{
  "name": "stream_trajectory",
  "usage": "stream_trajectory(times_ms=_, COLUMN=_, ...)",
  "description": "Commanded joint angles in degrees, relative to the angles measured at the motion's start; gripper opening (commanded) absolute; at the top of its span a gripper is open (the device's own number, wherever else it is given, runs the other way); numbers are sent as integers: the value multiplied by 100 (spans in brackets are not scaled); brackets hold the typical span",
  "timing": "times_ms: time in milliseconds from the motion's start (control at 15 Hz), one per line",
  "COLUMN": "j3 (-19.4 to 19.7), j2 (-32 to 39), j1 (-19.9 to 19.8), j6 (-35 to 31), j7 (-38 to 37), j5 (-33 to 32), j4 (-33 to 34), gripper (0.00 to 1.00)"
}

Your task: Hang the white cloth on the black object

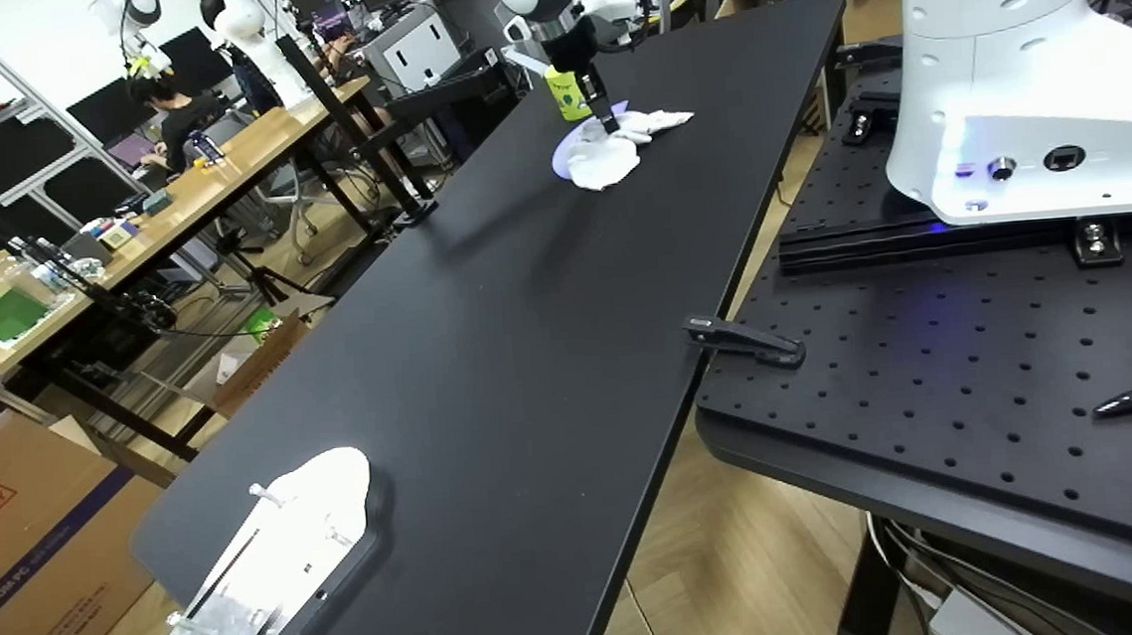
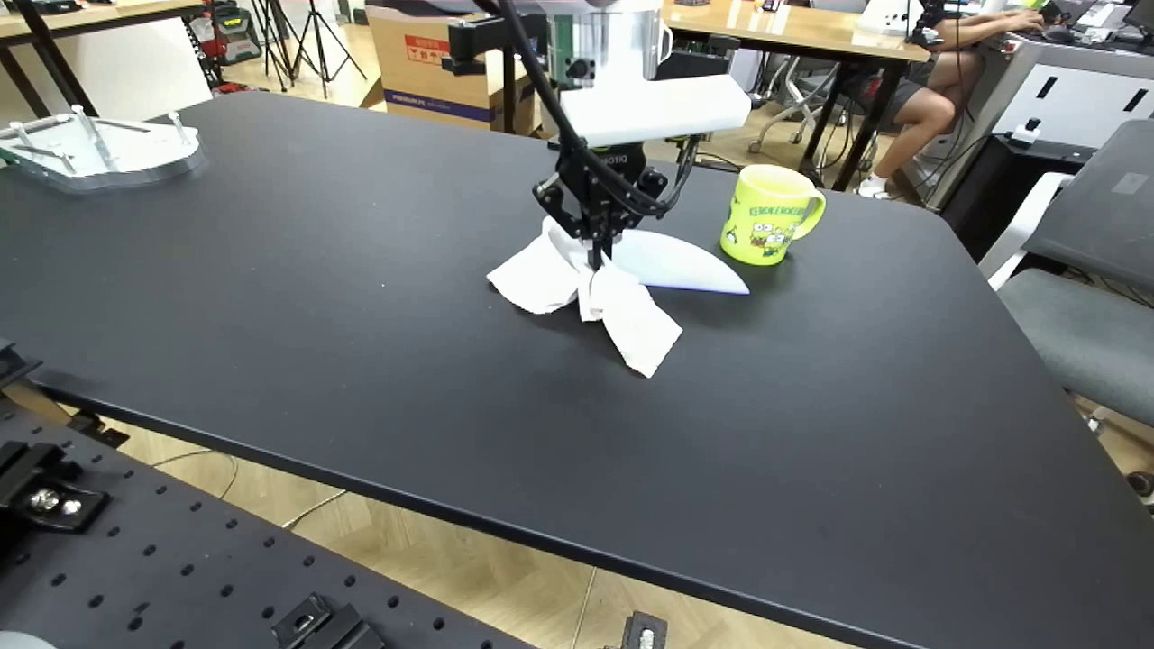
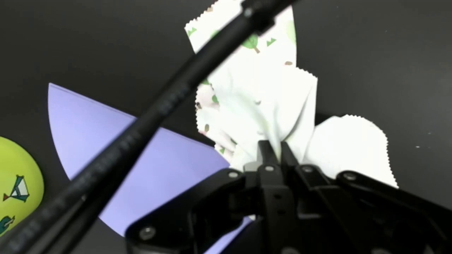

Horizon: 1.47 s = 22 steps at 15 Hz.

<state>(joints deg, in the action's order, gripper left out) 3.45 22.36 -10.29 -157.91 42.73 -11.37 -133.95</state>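
White cloth [image 3: 261,95] is pinched near its middle by the gripper [image 3: 276,147], fingers [image 3: 265,151] nearly together on a gathered fold, probably so it drapes evenly when hung.

A round-edged purple piece [image 3: 169,169] lay between the pincer [image 3: 276,153] and an upright yellow-green mug [image 2: 762,221]; a white pegged board [image 1: 292,536] and a cardboard box [image 1: 57,592] were well apart from the pincer.

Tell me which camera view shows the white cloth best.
Wrist view: the white cloth is largest, its print clear despite a crossing cable. Both exterior views show it smaller, gathered at the gripper, no print visible.
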Motion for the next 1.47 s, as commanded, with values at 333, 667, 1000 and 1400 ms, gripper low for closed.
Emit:
stream_trajectory(times_ms=333, j3=293, j2=-1415, j1=362, j6=1829, j7=-1537, j5=-367, j4=20, gripper=1)
stream_trajectory(times_ms=667, j3=12, j2=-2342, j1=590, j6=3118, j7=-2039, j5=-61, j4=348, gripper=1)
stream_trajectory(times_ms=1000, j3=-278, j2=-2829, j1=892, j6=3709, j7=-2753, j5=-127, j4=1042, gripper=1)
stream_trajectory(times_ms=1400, j3=-597, j2=-2858, j1=1163, j6=4084, j7=-3316, j5=-103, j4=1870, gripper=1)
